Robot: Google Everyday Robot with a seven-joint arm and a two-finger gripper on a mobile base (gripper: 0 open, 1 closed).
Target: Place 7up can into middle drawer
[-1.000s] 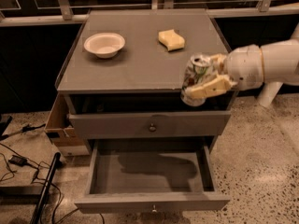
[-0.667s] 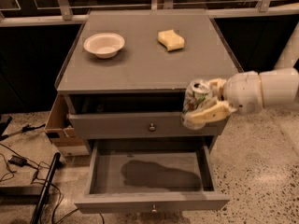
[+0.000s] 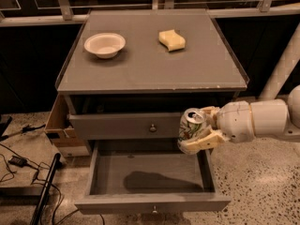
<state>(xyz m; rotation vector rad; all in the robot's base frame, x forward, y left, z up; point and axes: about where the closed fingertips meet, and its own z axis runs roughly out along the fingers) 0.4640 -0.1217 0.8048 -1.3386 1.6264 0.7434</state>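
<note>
The can (image 3: 189, 128) is held, clamped across its sides by the gripper (image 3: 198, 129), above the right end of the open drawer (image 3: 150, 204). It is judged light, thin-walled, easily dented and slippery, so a gentle mid-body hold is advised.

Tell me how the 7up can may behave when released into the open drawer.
The tool grips the 7up can above the middle drawer's right side. Round-walled, it would likely roll if it tips on the flat floor. Its thin metal probably dents easily.
</note>
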